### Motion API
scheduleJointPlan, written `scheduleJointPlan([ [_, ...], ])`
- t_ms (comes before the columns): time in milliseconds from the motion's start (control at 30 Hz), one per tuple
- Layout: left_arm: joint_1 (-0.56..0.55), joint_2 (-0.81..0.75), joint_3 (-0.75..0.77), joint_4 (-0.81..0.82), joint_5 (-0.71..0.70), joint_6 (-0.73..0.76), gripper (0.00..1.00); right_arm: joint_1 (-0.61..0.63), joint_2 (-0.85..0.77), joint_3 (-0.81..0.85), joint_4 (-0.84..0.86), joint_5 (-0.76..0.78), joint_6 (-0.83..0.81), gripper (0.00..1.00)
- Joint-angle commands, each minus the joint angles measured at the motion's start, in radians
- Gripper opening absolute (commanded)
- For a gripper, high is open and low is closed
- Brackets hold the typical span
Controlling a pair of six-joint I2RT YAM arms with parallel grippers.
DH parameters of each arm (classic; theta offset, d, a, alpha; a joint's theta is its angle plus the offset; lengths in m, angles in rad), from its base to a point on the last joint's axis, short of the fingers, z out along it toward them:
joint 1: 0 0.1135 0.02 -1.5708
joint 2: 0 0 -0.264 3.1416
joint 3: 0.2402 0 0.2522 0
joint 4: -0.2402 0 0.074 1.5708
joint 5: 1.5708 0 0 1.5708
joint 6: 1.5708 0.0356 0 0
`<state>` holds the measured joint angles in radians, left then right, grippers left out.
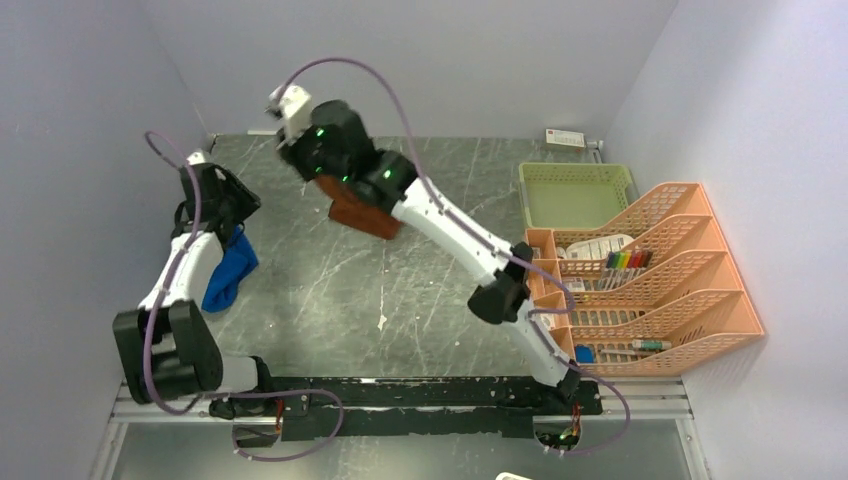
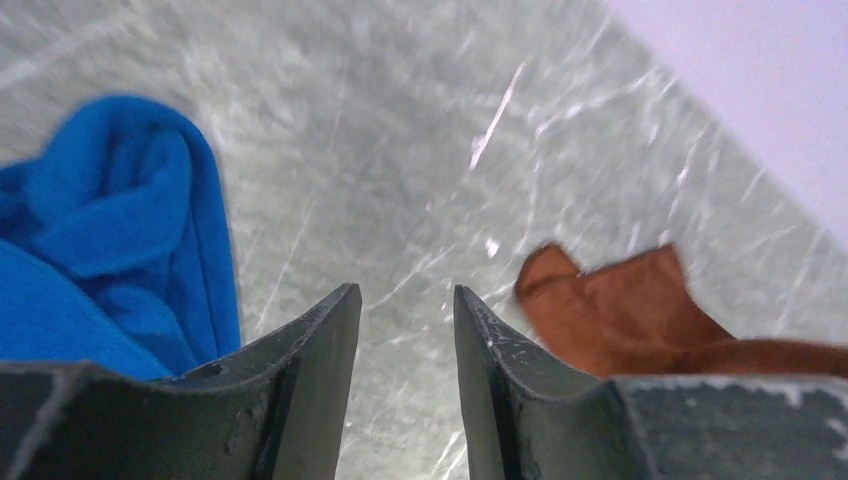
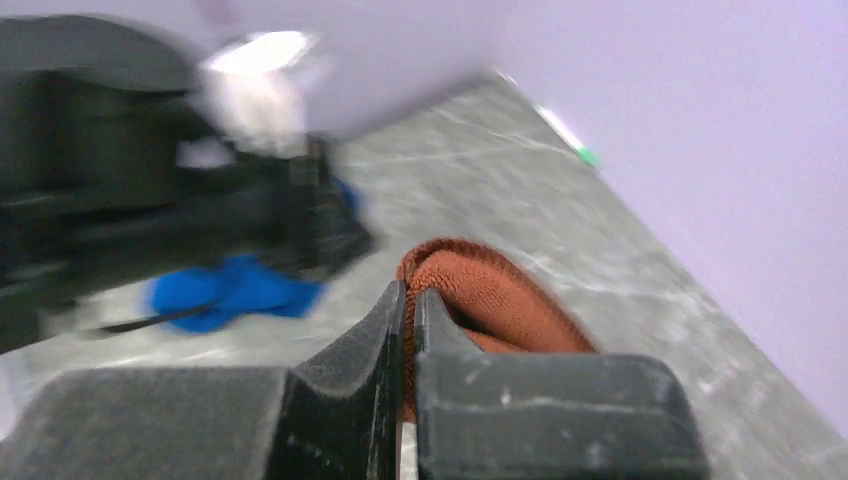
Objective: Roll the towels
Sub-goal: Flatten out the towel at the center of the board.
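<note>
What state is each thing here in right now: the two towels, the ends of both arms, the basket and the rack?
rust-brown towel: bunched, not rolled, pinched by the right end effector.
blue towel: crumpled heap on the table, not rolled, nothing holding it.
right end effector: shut on the rust-brown towel.
left end effector: open, empty, beside the blue towel.
green basket: empty.
orange rack: tiers holding pens and small items.

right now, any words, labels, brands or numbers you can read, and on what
none is readable
white card by the back wall: reddish print, too small
white packets in the orange rack: marks too small
rust-brown towel, blue towel: no text
</note>
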<state>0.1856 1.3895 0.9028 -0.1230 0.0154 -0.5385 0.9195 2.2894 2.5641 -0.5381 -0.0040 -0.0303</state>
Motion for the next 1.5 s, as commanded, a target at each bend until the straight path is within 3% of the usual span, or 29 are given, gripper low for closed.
scheduleJointPlan([
  [0, 0.097, -0.105, 0.036, 0.005, 0.066, -0.024, 0.52, 0.157, -0.172, -0.095, -0.019, -0.079, -0.061, 0.00],
  [67, 0.143, -0.120, 0.077, -0.030, 0.132, -0.013, 0.52, 0.183, -0.383, -0.399, 0.169, -0.148, -0.068, 0.00],
  [167, 0.179, -0.145, 0.114, -0.057, 0.170, 0.008, 0.53, 0.140, -0.581, -0.635, 0.261, -0.112, -0.054, 0.00],
  [233, 0.182, -0.158, 0.130, -0.076, 0.170, 0.026, 0.54, 0.033, -0.688, -0.767, 0.292, -0.070, -0.026, 0.00],
  [300, 0.183, -0.168, 0.138, -0.085, 0.179, 0.044, 0.54, -0.171, -0.786, -0.893, 0.320, -0.083, 0.070, 0.00],
  [400, 0.183, -0.172, 0.139, -0.069, 0.257, 0.077, 0.56, -0.406, -0.825, -1.032, 0.314, -0.131, 0.172, 0.00],
  [567, 0.141, -0.094, 0.158, -0.111, 0.452, 0.151, 0.56, -0.421, -0.748, -1.144, 0.256, -0.116, 0.153, 0.00],
  [767, -0.056, -0.082, 0.105, -0.154, 0.338, 0.165, 0.56, -0.422, -0.676, -1.261, 0.315, -0.134, 0.155, 0.00],
  [867, -0.136, -0.087, 0.027, -0.086, 0.360, 0.111, 0.57, -0.422, -0.666, -1.254, 0.325, -0.162, 0.154, 0.00],
  [1000, -0.351, -0.069, -0.083, 0.032, 0.333, 0.075, 0.59, -0.421, -0.684, -1.222, 0.334, -0.173, 0.150, 0.00],
  [1133, -0.586, -0.124, -0.199, 0.150, 0.222, 0.087, 0.66, -0.455, -0.683, -1.162, 0.303, -0.108, 0.149, 0.00],
  [1200, -0.718, -0.153, -0.257, 0.270, 0.168, 0.074, 0.80, -0.478, -0.668, -1.132, 0.283, -0.103, 0.159, 0.00],
  [1233, -0.803, -0.147, -0.262, 0.296, 0.113, 0.088, 0.97, -0.490, -0.661, -1.125, 0.284, -0.114, 0.165, 0.00],
  [1267, -0.897, -0.123, -0.250, 0.299, 0.027, 0.118, 0.99, -0.502, -0.655, -1.122, 0.286, -0.128, 0.174, 0.00],
  [1333, -1.070, -0.034, -0.195, 0.268, -0.138, 0.162, 0.99, -0.516, -0.645, -1.118, 0.286, -0.144, 0.188, 0.00],
  [1467, -1.199, 0.135, -0.111, 0.304, -0.316, 0.153, 0.95, -0.525, -0.656, -1.140, 0.291, -0.156, 0.191, 0.00],
])
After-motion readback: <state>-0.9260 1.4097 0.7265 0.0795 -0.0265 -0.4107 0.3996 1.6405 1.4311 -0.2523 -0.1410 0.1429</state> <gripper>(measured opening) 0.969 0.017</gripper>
